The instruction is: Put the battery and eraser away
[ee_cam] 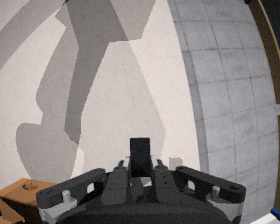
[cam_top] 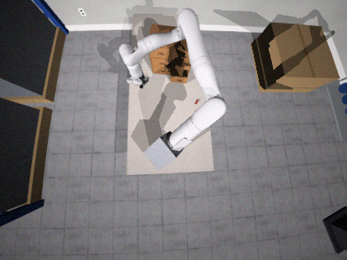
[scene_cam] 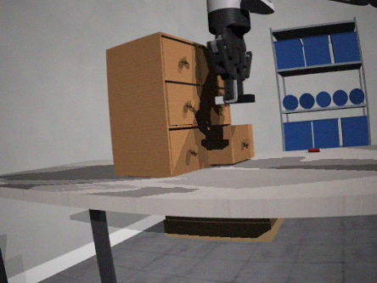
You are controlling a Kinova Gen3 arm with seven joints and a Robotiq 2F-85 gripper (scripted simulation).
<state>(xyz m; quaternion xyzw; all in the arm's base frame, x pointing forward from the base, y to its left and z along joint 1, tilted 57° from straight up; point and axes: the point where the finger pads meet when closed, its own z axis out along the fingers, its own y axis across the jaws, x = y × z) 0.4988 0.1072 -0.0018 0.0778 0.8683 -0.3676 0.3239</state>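
Note:
The small wooden chest (cam_top: 169, 56) stands at the far end of the table; it also shows in the exterior view (scene_cam: 170, 104). Its bottom right drawer (scene_cam: 235, 144) is pulled partly out; the other drawers look pushed in. My gripper (scene_cam: 234, 97) hangs in the air in front of the chest, well above the table, shut on a small flat dark block with a white end, the eraser (scene_cam: 239, 99). From above the gripper (cam_top: 141, 81) is near the table's left edge. In the wrist view the eraser (ee_cam: 140, 155) sticks out between the fingers. I cannot make out the AA battery.
A small red object (cam_top: 197, 101) (scene_cam: 314, 149) lies on the table, right of the middle. The arm's grey base block (cam_top: 160, 154) sits at the near end. A large cardboard box (cam_top: 297, 56) stands on the floor. Blue shelving (scene_cam: 320, 87) stands behind.

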